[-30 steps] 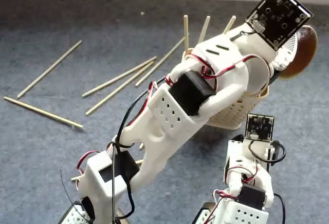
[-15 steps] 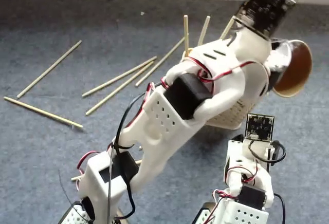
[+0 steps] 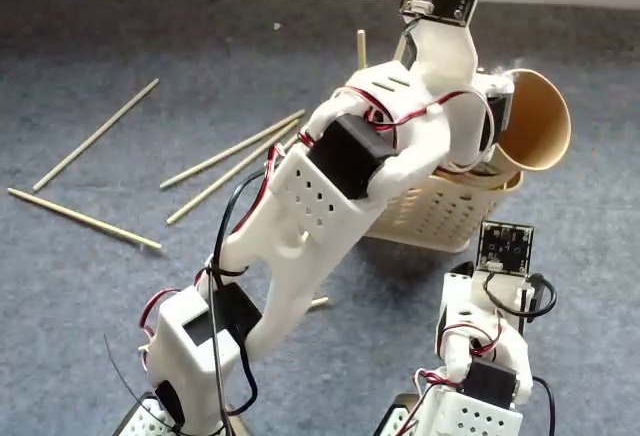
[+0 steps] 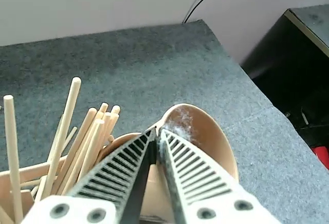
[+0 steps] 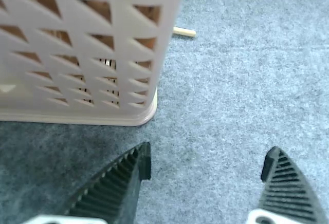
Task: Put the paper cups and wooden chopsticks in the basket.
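My left gripper is shut on the rim of a brown paper cup, held tilted above the cream basket with its mouth facing sideways. Several wooden chopsticks stand inside the basket, next to the cup. More chopsticks lie loose on the grey carpet, for instance one at the far left and a pair nearer the basket. My right gripper hangs open and empty just in front of the basket wall.
The left arm stretches diagonally over the carpet and hides part of the basket. The right arm stands below the basket. A chopstick end lies beside the basket, another under the left arm. A dark cabinet stands off the carpet's edge.
The left arm has swung left, carrying the cup from beyond the basket's right side to above it. Its wrist has turned, so the cup's mouth shows more. The right arm has kept still.
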Robot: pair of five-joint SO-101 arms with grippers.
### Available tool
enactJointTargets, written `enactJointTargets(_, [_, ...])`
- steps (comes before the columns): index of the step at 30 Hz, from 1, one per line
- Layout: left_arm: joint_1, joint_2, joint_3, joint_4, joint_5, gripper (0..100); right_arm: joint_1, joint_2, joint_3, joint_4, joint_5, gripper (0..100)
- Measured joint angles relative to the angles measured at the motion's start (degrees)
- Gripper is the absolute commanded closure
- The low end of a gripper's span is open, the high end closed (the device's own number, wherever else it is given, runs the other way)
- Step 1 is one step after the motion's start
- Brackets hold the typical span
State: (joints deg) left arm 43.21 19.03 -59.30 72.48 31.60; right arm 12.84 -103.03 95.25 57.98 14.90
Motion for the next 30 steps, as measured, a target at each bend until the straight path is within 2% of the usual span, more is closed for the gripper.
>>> enactJointTargets(10, [-0.18,0.0,0.18,0.0,0.0,99,0.0,0.0,0.0,0.0,0.0,66.3])
enactJointTargets(19, [-4.04,0.0,0.26,0.0,0.09,99,0.0,0.0,0.0,0.0,0.0,66.3])
enactJointTargets(21, [-4.75,0.0,0.26,-0.09,-0.53,94,0.0,0.0,0.0,0.0,0.0,66.3])
enactJointTargets(24, [-4.92,0.0,0.26,-0.35,-1.05,78,0.0,0.0,0.0,0.0,0.0,66.3])
enactJointTargets(26, [-5.1,0.0,0.26,-0.35,2.02,68,0.0,0.0,0.0,0.0,0.0,66.3])
enactJointTargets(28, [-5.54,0.0,0.26,-0.35,6.59,64,0.0,0.0,0.0,0.0,0.0,66.3])
enactJointTargets(30, [-5.71,0.0,0.26,-0.35,8.7,65,0.0,0.0,0.0,0.0,0.0,66.3])
